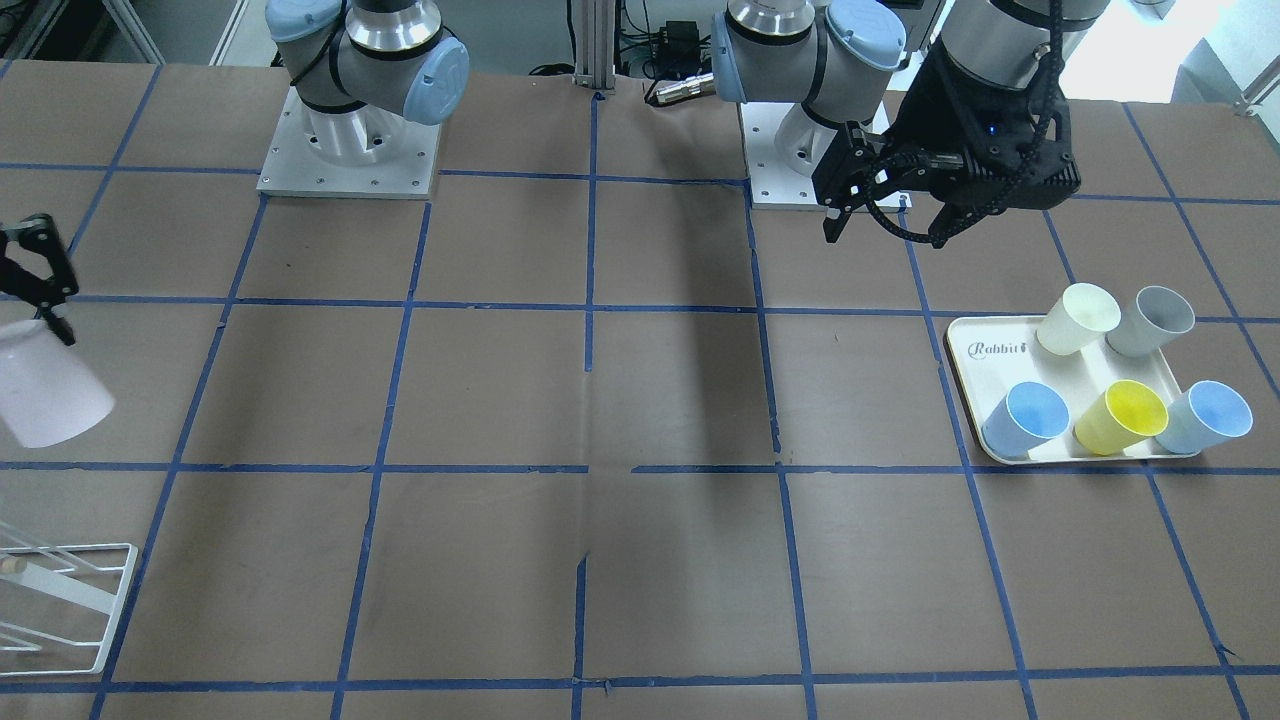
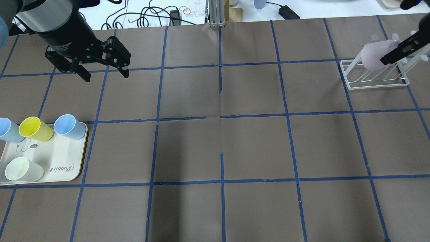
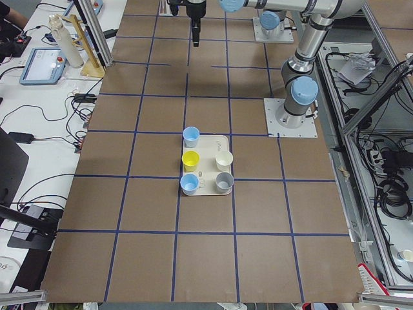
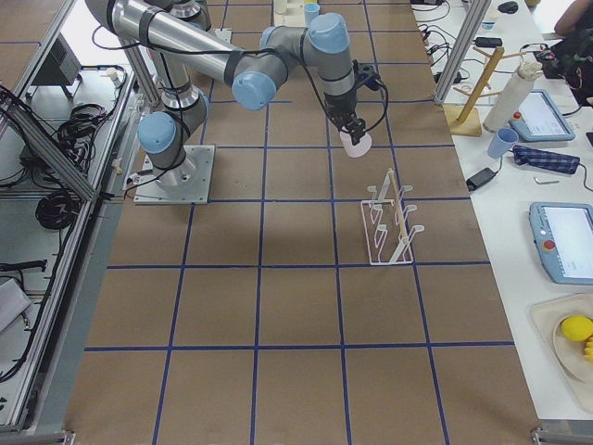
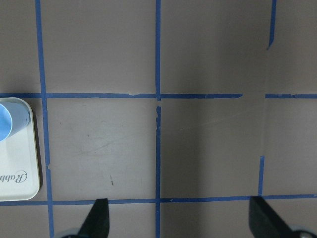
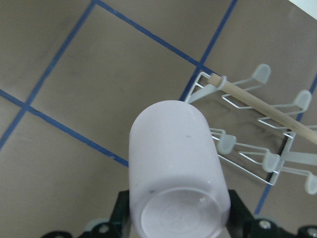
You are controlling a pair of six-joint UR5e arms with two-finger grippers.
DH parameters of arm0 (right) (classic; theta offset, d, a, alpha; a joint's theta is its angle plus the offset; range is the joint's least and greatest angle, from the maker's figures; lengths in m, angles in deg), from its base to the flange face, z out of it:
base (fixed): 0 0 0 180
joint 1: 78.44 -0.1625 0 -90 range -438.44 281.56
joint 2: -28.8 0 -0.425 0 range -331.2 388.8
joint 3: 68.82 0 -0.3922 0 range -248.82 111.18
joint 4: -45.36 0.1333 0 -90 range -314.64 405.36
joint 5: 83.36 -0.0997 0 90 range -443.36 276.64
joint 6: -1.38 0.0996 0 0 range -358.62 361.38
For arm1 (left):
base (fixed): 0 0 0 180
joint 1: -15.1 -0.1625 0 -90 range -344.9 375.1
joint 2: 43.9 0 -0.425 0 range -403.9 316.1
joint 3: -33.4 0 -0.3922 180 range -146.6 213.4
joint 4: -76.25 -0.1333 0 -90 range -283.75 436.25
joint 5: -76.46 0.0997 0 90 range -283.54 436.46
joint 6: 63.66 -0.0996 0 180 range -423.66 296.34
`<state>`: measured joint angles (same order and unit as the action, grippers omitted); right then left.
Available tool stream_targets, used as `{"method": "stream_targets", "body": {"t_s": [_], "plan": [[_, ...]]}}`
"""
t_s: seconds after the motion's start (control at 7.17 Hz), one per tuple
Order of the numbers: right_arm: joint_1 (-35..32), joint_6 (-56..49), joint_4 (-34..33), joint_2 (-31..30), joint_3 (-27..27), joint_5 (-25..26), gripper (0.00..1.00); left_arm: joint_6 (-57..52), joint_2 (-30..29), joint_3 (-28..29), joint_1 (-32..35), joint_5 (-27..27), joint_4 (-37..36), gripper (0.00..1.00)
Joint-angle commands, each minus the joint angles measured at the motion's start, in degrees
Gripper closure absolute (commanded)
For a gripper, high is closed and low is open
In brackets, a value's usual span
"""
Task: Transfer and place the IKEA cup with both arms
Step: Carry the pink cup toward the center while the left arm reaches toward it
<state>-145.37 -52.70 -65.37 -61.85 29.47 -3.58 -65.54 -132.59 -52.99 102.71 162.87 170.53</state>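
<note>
Gridding the brown table (image 2: 322, 144), blue tape (image 2: 255, 116) underlies the gaping left pincer (image 2: 105, 75); right pincer (image 2: 389, 56) clasps IKEA cup (image 2: 372, 55).

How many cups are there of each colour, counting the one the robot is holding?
Blue cups: 2
Yellow cup: 1
Cream-white cup: 1
Grey cup: 1
Pale pink cup, the held one: 1
Total: 6

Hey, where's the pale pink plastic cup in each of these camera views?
Front-facing: pale pink plastic cup at the left edge.
Overhead: top right, overlapping the white wire rack.
Exterior left: too small to tell.
Exterior right: upper middle.
Left wrist: not in it.
Right wrist: bottom centre.
Shared landmark: that rack.
</note>
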Motion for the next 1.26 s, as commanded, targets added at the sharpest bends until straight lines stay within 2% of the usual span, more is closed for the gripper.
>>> {"method": "stream_targets", "body": {"t_s": [0.0, 0.14, 0.42, 0.56, 0.7, 0.98, 1.12], "plan": [[-4.52, 4.32, 6.46, -0.84, 0.06, -12.98, 1.0, -0.67, 0.54, -0.09, -0.5, -4.89, 0.64, 0.0], [-4.62, 7.55, 11.8, -1.28, -0.03, -20.99, 1.0, -0.76, 1.06, -0.01, -2.07, -6.85, 3.34, 0.0], [-4.79, 16.85, 20.17, -2.86, 0.15, -41.36, 1.0, -8.7, 1.69, -0.61, -13.44, -21.3, 13.6, 0.0], [-5.84, 17.08, 26.21, -3.12, 0.15, -49.64, 1.0, -15.37, 1.69, -3.93, -19.51, -29.9, 16.7, 0.0], [-6.37, 17.08, 31.49, -3.13, 0.24, -57.81, 1.0, -16.39, 2.29, -7.96, -20.53, -37.73, 17.16, 0.0], [-6.46, 17.17, 45.97, -3.21, 0.76, -67.44, 1.0, -16.4, 2.04, -15.26, -19.32, -53.46, 17.17, 0.0], [-6.99, 17.08, 50.39, -3.13, 0.76, -68.43, 1.0, -16.4, 2.21, -16.95, -16.87, -59.72, 17.26, 0.0]]}}
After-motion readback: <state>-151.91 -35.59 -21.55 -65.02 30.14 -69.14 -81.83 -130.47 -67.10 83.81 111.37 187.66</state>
